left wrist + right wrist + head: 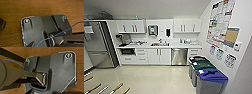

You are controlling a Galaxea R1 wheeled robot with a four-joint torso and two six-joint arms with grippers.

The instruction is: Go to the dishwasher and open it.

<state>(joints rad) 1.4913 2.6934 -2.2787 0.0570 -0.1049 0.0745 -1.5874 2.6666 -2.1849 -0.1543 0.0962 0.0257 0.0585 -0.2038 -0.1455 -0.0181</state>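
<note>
The dishwasher [179, 56] stands shut under the counter across the room, right of the white cabinet doors and the sink. Its front is flat grey steel with a bar handle along the top edge. It is several steps away from me, across open pale floor. Both wrist views look down past the robot's dark plate onto a brown wood-grain surface.
A tall steel refrigerator [99, 45] stands at the left. A dark microwave [127, 51] sits in the lower cabinets. Three bins line the right wall: black [197, 60], green [203, 66], blue [211, 77]. Wooden sticks [116, 88] show at the bottom left of the head view.
</note>
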